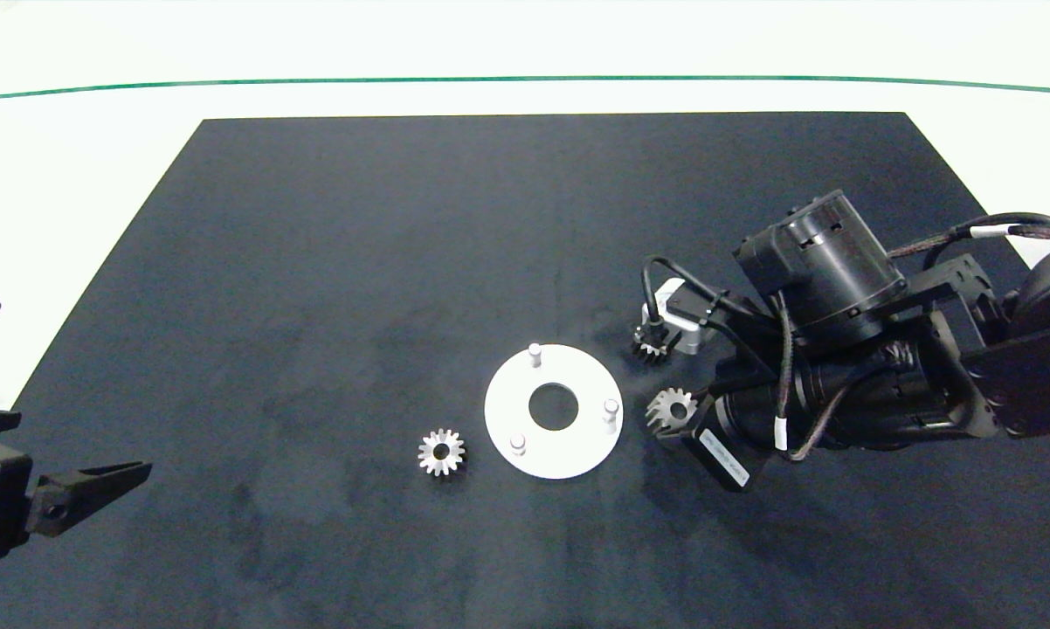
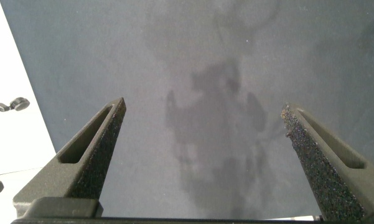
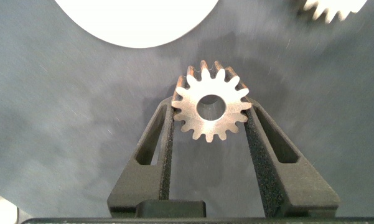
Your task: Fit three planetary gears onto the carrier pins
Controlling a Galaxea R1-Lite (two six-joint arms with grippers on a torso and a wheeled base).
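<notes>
Your right gripper (image 3: pixel 211 118) had its two fingers closed on one planetary gear (image 3: pixel 210 109), the padded faces pressed against its teeth on both sides, just to the right of the white disc (image 1: pixel 569 445) over the dark mat (image 1: pixel 359 262). You can see that same gear (image 1: pixel 670 410) in the head view at the arm's tip, close beside the disc's right edge. A second gear (image 1: pixel 653 339) lay just beyond it, near the disc's far right side. The third gear (image 1: pixel 441 452) lay flat on the mat to the left of the disc. All three carrier pins (image 1: pixel 535 353) stood bare. Your left gripper (image 2: pixel 202 143) sat at the near left edge with its fingers spread wide, holding nothing.
</notes>
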